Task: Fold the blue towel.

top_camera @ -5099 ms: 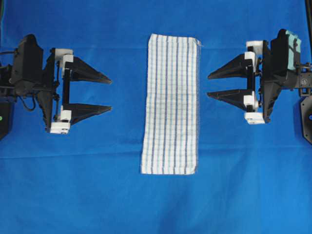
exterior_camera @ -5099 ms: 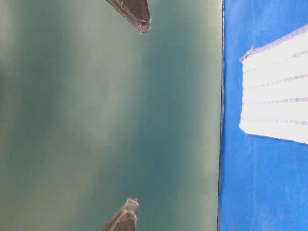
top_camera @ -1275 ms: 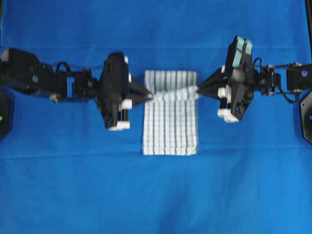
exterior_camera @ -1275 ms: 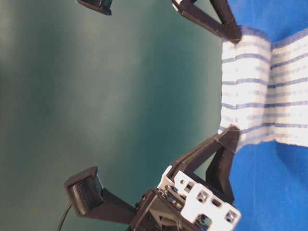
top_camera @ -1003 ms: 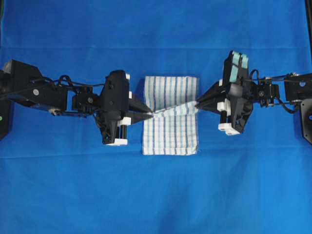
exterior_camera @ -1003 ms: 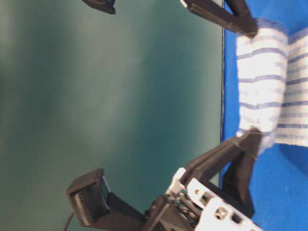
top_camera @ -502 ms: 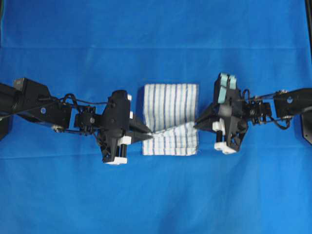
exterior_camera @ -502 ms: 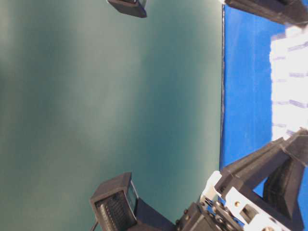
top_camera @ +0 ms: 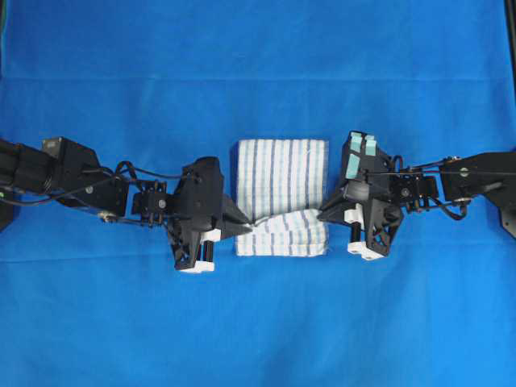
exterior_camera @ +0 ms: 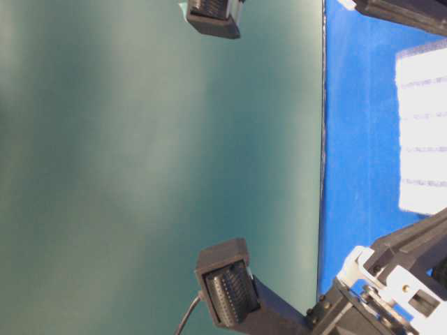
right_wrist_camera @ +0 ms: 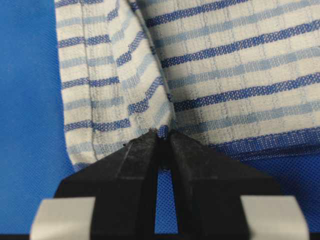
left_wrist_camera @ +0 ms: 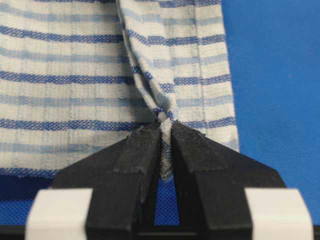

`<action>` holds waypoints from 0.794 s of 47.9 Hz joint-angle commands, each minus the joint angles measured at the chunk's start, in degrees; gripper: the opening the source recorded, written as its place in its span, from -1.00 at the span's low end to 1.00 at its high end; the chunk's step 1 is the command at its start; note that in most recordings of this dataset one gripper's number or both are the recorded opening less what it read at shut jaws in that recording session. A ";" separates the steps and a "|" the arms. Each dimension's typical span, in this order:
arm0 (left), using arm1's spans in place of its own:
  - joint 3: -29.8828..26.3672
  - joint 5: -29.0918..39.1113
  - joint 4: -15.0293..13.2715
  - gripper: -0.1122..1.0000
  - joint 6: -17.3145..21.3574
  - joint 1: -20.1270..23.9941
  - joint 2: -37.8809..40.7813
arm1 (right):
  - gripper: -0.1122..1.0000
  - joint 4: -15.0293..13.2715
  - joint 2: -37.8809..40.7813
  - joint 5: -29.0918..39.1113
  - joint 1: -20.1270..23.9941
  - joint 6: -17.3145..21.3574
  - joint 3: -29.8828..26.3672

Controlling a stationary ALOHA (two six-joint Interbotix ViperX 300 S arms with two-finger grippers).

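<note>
Overhead view: left gripper [top_camera: 248, 227] is pinched tight on the blue towel [top_camera: 280, 173] at its left edge, right gripper [top_camera: 322, 213] clamped on the opposite edge. Between the two claws the gathered cloth ridges up, sitting over the folded layer. Beyond that lies the blue table covering [top_camera: 258, 322].

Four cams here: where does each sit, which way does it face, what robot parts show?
Overhead: looks straight down at the white blue-striped woven towel, blue table covering, both arms.
Table-level: low, image rotated sideways; teal wall, towel edge, parts of both arms.
Left wrist: behind the left gripper, shut on a towel corner.
Right wrist: behind the right gripper, likewise.
Shared: every view shows the towel.
</note>
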 commanded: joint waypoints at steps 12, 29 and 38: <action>-0.35 0.00 -0.09 -0.53 0.18 0.44 -1.58 | 0.01 1.41 0.00 0.09 1.05 0.00 -1.85; 1.58 9.58 0.09 0.50 0.97 0.44 -14.85 | 0.18 0.44 -14.77 8.70 2.29 -1.05 -2.11; 4.83 13.89 0.09 0.49 1.05 -0.26 -25.40 | 0.18 -1.32 -23.47 13.89 2.81 -1.05 -1.05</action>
